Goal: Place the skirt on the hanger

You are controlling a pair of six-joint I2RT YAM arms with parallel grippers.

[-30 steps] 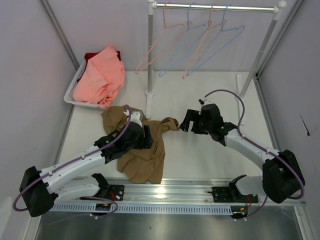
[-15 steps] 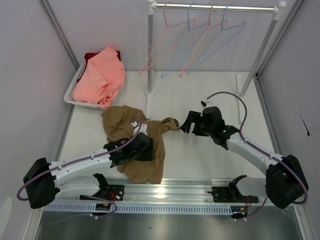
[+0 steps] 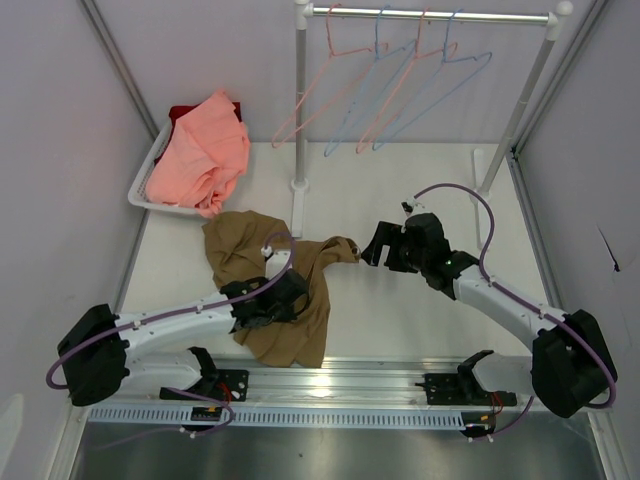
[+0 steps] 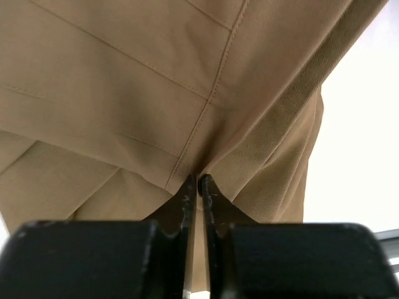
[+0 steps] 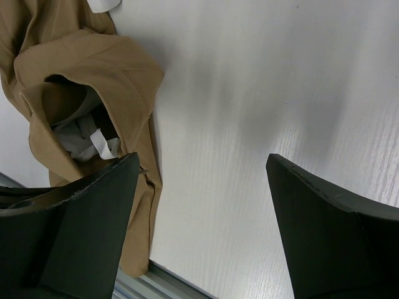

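Note:
The tan-brown skirt (image 3: 235, 248) lies crumpled on the white table left of centre. Its white-lined waistband opening (image 5: 81, 134) points right. My left gripper (image 3: 298, 295) is low over the skirt's middle. In the left wrist view its fingers (image 4: 198, 180) are shut, pinching a fold of skirt fabric (image 4: 124, 93) at a seam. My right gripper (image 3: 371, 246) hovers open just right of the waistband end, with bare table between its fingers (image 5: 202, 157). A pale blue hanger (image 3: 472, 52) hangs on the rail at the back.
A white basket (image 3: 140, 190) at back left holds a salmon-pink garment (image 3: 200, 150). The rack's pole (image 3: 300, 100) stands behind the skirt, and pink hangers (image 3: 300, 110) and another blue one share the rail (image 3: 480, 16). A metal track (image 3: 350, 375) runs along the near edge.
My left gripper has slid toward the near edge over the skirt and closed on the fabric. The right arm shifted only slightly. The hangers swing a little.

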